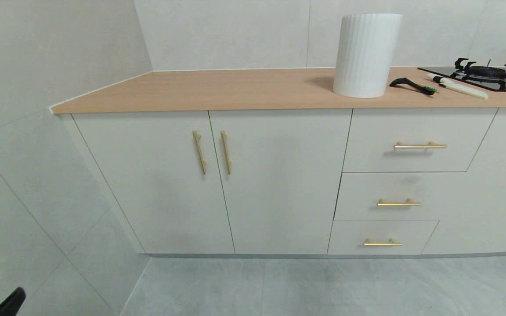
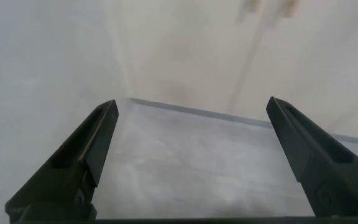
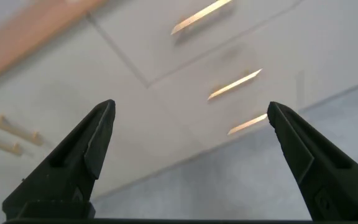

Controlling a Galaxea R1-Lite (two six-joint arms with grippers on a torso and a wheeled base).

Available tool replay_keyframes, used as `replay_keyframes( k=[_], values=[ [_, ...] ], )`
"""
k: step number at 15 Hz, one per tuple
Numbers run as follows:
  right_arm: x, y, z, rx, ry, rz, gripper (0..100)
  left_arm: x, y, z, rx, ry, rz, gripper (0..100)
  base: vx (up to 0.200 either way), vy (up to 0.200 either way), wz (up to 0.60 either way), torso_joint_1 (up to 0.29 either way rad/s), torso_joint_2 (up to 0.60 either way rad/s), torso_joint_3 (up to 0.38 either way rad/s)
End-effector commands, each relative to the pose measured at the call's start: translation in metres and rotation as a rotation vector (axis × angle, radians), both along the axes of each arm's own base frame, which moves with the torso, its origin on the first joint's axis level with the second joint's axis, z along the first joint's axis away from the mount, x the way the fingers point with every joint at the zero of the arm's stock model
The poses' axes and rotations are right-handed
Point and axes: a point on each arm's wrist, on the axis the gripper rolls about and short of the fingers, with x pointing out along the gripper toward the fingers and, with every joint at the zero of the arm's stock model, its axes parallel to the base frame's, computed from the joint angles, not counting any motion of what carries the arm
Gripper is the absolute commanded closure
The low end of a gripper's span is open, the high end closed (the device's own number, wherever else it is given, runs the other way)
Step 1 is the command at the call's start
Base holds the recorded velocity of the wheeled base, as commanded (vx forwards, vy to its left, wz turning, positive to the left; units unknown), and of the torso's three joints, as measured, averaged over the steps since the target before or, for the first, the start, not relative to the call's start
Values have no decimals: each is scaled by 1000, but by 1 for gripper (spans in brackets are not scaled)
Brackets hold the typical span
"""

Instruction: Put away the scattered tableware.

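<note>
Judging from the layout, the task is taken as not yet started: a dark-handled utensil and a pale knife-like utensil are found lying on the worktop between the white ribbed container and the hob, and the drawers are shut. The left claw and the right claw are spread wide with nothing held, positioned low before the cabinet, well apart from the utensils. The hob is cut off at the edge, and each utensil's exact type cannot be determined.
</note>
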Motion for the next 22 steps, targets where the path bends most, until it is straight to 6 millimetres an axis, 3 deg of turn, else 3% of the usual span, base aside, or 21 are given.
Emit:
replay_keyframes(
  k=[1,4,6,7,10,11,15,19,22],
  values=[
    [-72,-25,-32,-50,-176,-134,0,-40,9,-30,22,-118,109,0,0,0,0,0,0,0],
    [-97,-28,-60,-79,-223,-168,0,-51,6,-65,35,-152,240,0,0,0,0,0,0,0],
    [-106,-28,-71,-81,-235,-194,0,-53,6,-69,37,-173,247,0,0,0,0,0,0,0],
    [-116,-28,-96,-89,-236,-233,0,-53,6,-70,20,-179,258,0,0,0,0,0,0,0],
    [-113,-26,-128,-168,-156,-260,0,-52,4,-70,86,-160,170,0,0,0,0,0,0,0],
    [-112,-26,-134,-207,-115,-250,0,-50,2,-71,155,-166,69,0,0,0,0,0,0,0],
    [-111,-25,-141,-386,1,-201,0,-46,-5,-77,126,-174,-245,0,0,0,0,0,0,0],
    [-111,-25,-140,-573,44,-189,0,-46,-4,-77,74,-181,-238,0,0,0,0,0,0,0],
    [-111,-25,-140,-589,48,-187,0,-46,-4,-77,55,-183,-235,0,0,0,0,0,0,0]
  ],
)
